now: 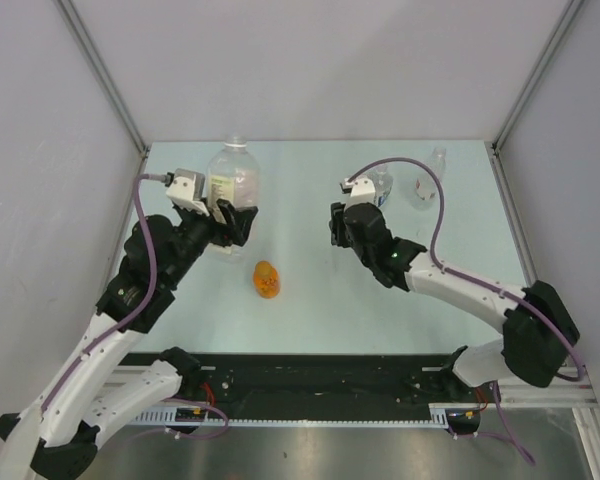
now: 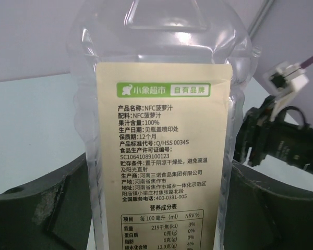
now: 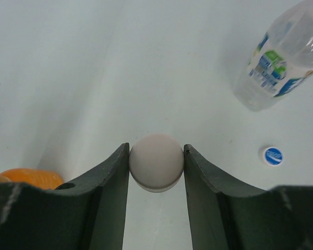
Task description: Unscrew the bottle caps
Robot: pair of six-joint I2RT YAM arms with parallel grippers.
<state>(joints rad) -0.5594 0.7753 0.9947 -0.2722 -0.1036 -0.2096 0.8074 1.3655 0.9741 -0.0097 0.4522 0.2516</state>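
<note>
Now the white cap wanted a soft landing

Plainly the right gripper (image 3: pixel 156 149) was closed on the small round white plastic screw cap (image 3: pixel 156 162), pinching it by its sides over the pale table (image 3: pixel 83 62); how high it hung could not be told. The left gripper (image 1: pixel 230 217) clasped the large clear plastic bottle with the yellowish label (image 2: pixel 164 130) around its body, upright at the table's far left, and from the top view its neck looked bare. So the step in hand, by my judgement, was setting this cap down. Doing it well meant lowering until the cap nearly met the table before parting the fingers, since a round cap dropped on edge would likely roll. A bare patch suited best, away from the orange rounded object (image 3: pixel 28 178) and apart from the small blue cap with a white mark (image 3: pixel 272 155) lying near the clear blue-labelled bottle (image 3: pixel 279 57)
</note>
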